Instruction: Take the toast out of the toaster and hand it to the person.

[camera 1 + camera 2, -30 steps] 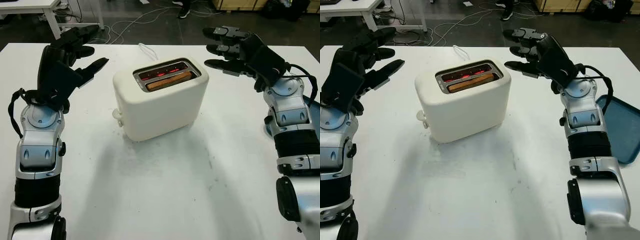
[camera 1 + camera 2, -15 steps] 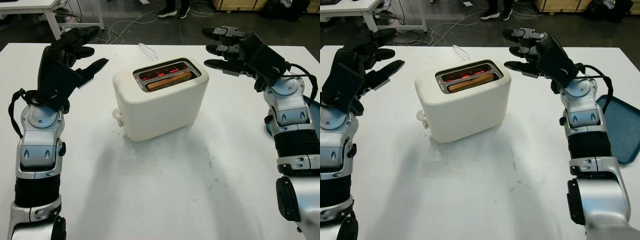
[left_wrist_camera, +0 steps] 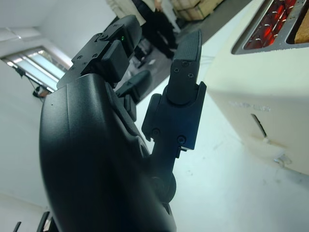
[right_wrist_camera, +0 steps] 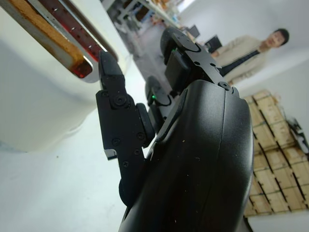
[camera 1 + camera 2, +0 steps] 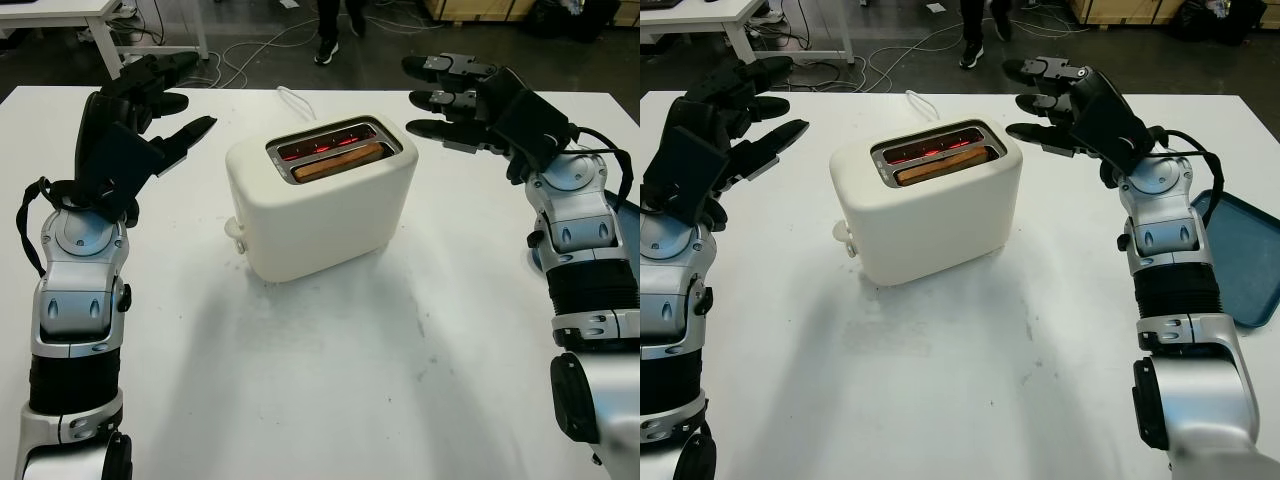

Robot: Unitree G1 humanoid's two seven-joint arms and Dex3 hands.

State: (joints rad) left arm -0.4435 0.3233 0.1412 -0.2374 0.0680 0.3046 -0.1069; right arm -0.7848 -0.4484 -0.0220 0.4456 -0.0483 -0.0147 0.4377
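Note:
A cream toaster (image 5: 320, 200) stands mid-table with its slots glowing red. A slice of toast (image 5: 338, 161) sits low in the near slot, its brown edge just showing. My left hand (image 5: 165, 105) hovers open to the left of the toaster, a hand's width away. My right hand (image 5: 440, 98) hovers open just right of the toaster's top, fingers pointing at it. The toast edge (image 4: 46, 33) and the toaster body (image 3: 256, 96) show close by in the wrist views. A person (image 4: 246, 50) stands beyond the table; their legs (image 5: 337, 25) are at the far edge.
A blue tray (image 5: 1240, 255) lies at the table's right edge beside my right forearm. A white cord (image 5: 293, 100) runs from behind the toaster toward the back edge. Floor cables and another table's legs (image 5: 120, 40) lie beyond.
The person's feet have shifted left along the far side of the table. My right hand has stayed where it was; the left hand and toast are unchanged.

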